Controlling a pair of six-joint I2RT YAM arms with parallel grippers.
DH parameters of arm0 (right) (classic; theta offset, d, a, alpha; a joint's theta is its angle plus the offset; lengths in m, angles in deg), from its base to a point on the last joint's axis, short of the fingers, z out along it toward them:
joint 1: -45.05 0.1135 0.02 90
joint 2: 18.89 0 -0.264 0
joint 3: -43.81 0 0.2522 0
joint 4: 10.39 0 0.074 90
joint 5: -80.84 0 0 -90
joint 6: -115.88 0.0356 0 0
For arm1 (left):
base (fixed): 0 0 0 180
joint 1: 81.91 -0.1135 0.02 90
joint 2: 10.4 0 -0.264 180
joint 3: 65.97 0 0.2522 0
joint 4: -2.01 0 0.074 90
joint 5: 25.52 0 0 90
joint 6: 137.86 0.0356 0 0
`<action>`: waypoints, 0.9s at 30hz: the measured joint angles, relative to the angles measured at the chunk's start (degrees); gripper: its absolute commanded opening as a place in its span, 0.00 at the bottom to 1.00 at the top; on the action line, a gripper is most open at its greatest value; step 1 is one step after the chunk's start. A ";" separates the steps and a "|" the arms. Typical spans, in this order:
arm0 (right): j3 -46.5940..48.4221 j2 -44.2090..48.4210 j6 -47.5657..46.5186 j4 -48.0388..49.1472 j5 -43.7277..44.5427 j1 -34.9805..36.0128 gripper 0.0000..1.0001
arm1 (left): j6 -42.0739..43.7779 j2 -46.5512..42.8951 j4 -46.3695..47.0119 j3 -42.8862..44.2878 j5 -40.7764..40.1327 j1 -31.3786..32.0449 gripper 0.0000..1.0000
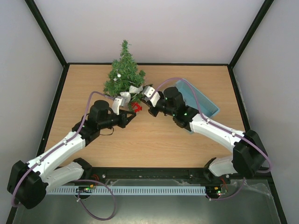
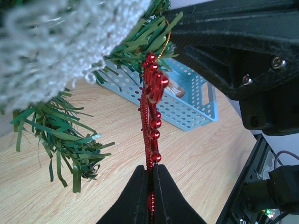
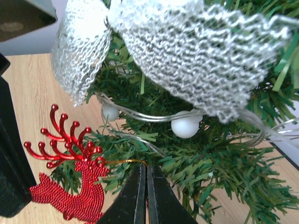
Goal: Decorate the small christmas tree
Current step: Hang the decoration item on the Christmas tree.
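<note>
Wooden table [image 1: 154,144], white walls [image 1: 163,28], small christmas tree [image 1: 124,72] near back edge

The left arm [image 1: 100,113] hides the base of the small christmas tree [image 1: 124,70].

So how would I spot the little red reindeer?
Find the small christmas tree at the back of the wooden table. At its lowest branches, between the two arms, the left pincer pinches the red reindeer. It is the only red thing there, glittery with beaded antlers, unlike the silver mesh ribbon and white balls beside it.
</note>
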 measured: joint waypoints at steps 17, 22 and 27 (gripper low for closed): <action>1.68 -1.11 -1.11 -0.72 0.22 0.00 0.08 | 0.33 1.38 -2.25 0.00 -0.59 0.00 0.16; 1.66 -1.11 -1.88 -1.55 0.15 0.00 0.14 | 0.61 0.42 -3.98 0.00 -1.09 0.02 0.27; 1.66 -1.09 -2.23 -2.03 0.26 0.00 0.22 | 0.87 -2.14 -5.62 0.00 -2.62 0.00 0.32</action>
